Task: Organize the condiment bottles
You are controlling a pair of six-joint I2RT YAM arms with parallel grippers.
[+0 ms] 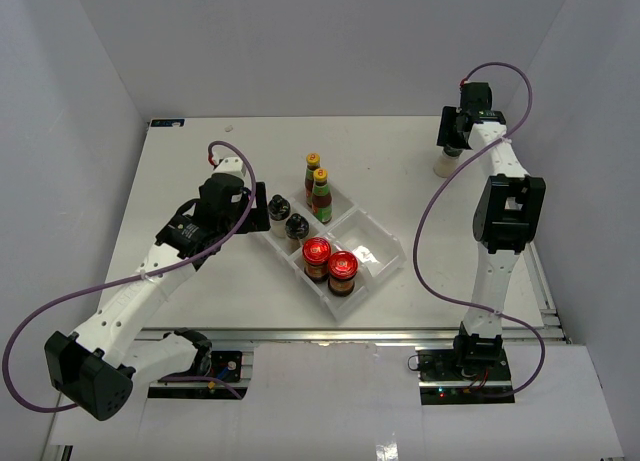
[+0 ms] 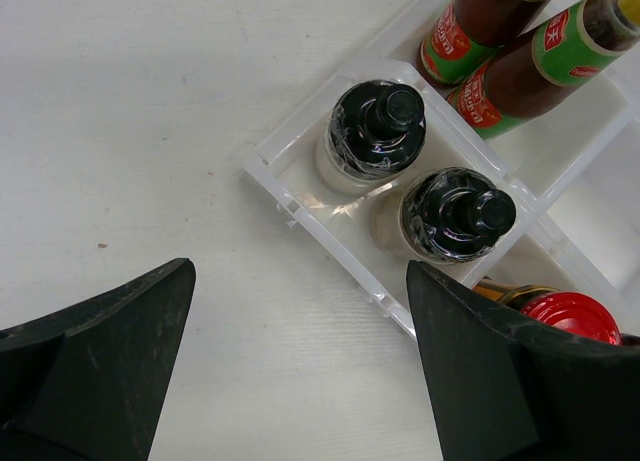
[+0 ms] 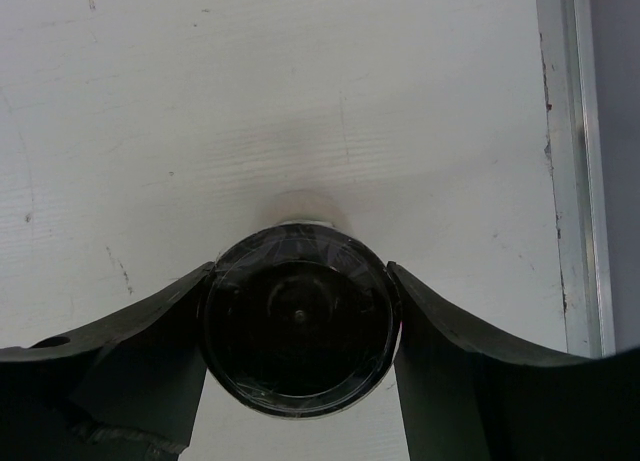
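A clear tray [image 1: 385,243] holds two yellow-capped sauce bottles [image 1: 317,183], two pale black-capped bottles [image 1: 288,218] and two red-lidded jars [image 1: 330,262]. My left gripper [image 1: 262,213] is open and empty just left of the tray. In the left wrist view the black-capped bottles [image 2: 378,131] stand in the tray's corner compartment [image 2: 320,236], beyond the gripper [image 2: 300,271]. The shaker [image 1: 445,162] stands on the table at the far right. My right gripper [image 1: 452,141] is over it. In the right wrist view the fingers [image 3: 440,331] press both sides of its dark lid [image 3: 298,321].
One tray compartment [image 1: 362,231] on the right side holds nothing. The table's metal right edge [image 3: 565,181] runs close to the shaker. White walls enclose the table on three sides.
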